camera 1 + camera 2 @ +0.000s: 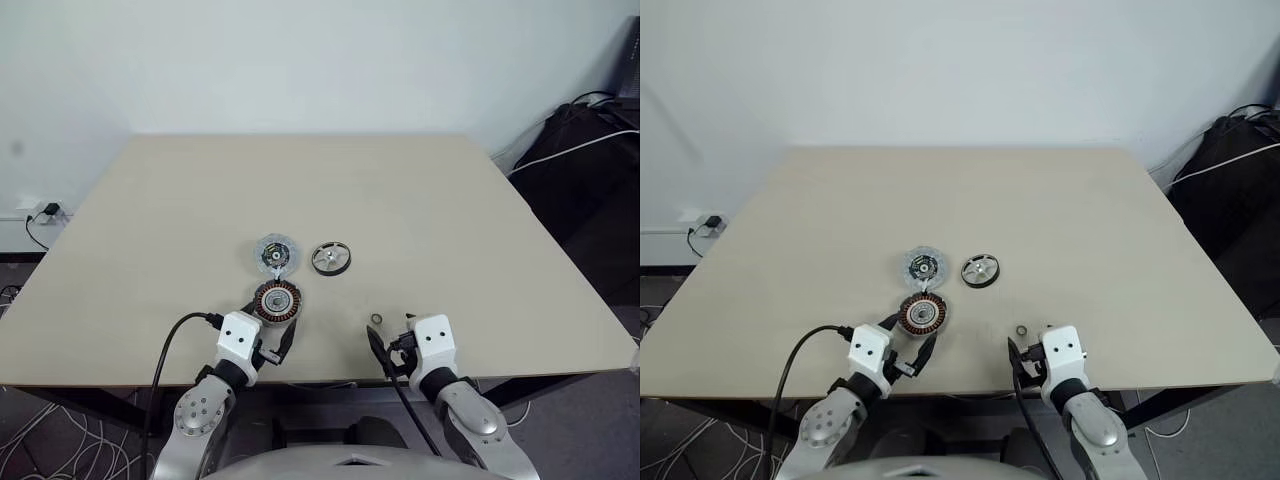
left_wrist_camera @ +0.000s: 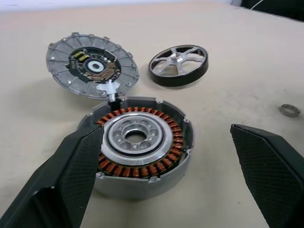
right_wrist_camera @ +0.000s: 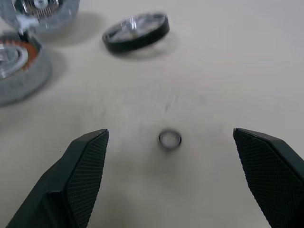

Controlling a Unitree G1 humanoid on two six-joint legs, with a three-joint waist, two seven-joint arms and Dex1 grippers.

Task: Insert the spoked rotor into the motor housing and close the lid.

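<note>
Nearest me, I had both grippers hovering low over the table's (image 1: 450, 200) front edge, each with its fingers spread wide and nothing between them. The left gripper (image 2: 166, 180) sat right at the motor housing (image 2: 140, 147) (one finger (image 2: 71, 175) overlapped its rim in the left wrist view, though I could not tell whether it actually touched). The right gripper (image 3: 171, 180) pointed at a small metal ring (image 3: 169, 139) lying flat on the table, apart from both fingers. Just beyond the housing lay the lid (image 2: 92, 66), seemingly joined to it by a pale hinge piece, its greenish centre facing up. Beside the lid, to the right, the spoked rotor (image 1: 331, 258) rested flat, touching neither.
</note>
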